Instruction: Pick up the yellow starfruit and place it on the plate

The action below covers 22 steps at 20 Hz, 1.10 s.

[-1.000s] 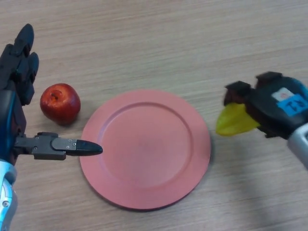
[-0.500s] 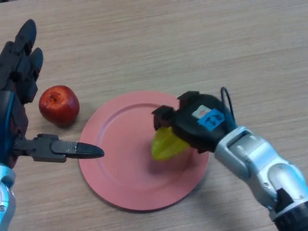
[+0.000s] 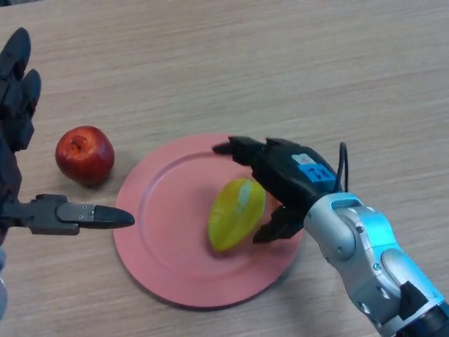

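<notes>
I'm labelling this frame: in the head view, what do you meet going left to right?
left hand → red apple → pink plate → yellow starfruit → right hand

Matt wood-grain table (image 3: 280, 63), matt pink plate (image 3: 168, 274), glossy smooth starfruit (image 3: 235, 214) and shiny red apple (image 3: 84, 153)

A light wood-grain table (image 3: 280, 63) fills the frame. Directly on it, at lower centre, lies a round pink plate (image 3: 168, 267). A red apple (image 3: 85, 154) sits on the table at centre left, just beside the plate's rim.
</notes>
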Each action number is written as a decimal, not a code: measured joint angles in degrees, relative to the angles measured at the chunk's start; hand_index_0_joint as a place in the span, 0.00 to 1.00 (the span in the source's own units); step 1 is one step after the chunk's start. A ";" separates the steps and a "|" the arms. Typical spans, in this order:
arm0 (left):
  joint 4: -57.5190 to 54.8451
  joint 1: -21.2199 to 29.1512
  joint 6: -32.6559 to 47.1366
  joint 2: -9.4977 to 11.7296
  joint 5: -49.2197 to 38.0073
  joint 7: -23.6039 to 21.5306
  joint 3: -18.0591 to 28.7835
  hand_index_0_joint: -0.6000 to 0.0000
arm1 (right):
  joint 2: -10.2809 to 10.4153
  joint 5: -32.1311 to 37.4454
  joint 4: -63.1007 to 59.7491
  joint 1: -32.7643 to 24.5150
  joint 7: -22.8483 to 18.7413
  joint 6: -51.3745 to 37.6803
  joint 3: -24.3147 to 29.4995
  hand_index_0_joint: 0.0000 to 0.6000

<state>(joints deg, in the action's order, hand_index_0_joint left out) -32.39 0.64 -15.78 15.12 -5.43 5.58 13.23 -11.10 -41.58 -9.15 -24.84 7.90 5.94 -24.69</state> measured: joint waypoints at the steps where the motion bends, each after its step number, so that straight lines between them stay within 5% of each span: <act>1: 0.00 0.11 0.01 0.00 0.04 0.00 0.09 1.00 | 0.00 1.94 1.26 0.01 0.00 0.49 0.04 0.00; 3: 0.03 0.82 0.01 0.01 0.04 -0.01 0.06 1.00 | 0.02 6.63 5.45 0.23 0.06 1.79 1.04 0.00; 13: 2.43 0.88 1.03 -0.19 0.31 -0.27 -2.65 1.00 | -0.62 29.38 32.87 12.16 8.10 14.95 23.44 0.00; 15: 2.10 0.75 1.02 -0.19 0.30 -0.27 -2.66 1.00 | -1.75 37.50 38.21 15.86 6.50 19.07 26.15 0.00; 18: -0.43 -0.74 0.14 -0.50 0.27 -0.05 -2.75 1.00 | -2.08 48.35 44.80 18.47 -1.47 23.00 28.42 0.00; 22: -3.75 -2.14 -0.67 -0.66 -0.03 1.91 -2.64 1.00 | -2.48 48.95 48.51 19.83 -1.81 23.01 28.72 0.00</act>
<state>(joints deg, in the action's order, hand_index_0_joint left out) -36.15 -1.50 -16.45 14.46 -5.47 7.49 10.59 -13.58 7.37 39.36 -5.01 6.09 28.96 4.03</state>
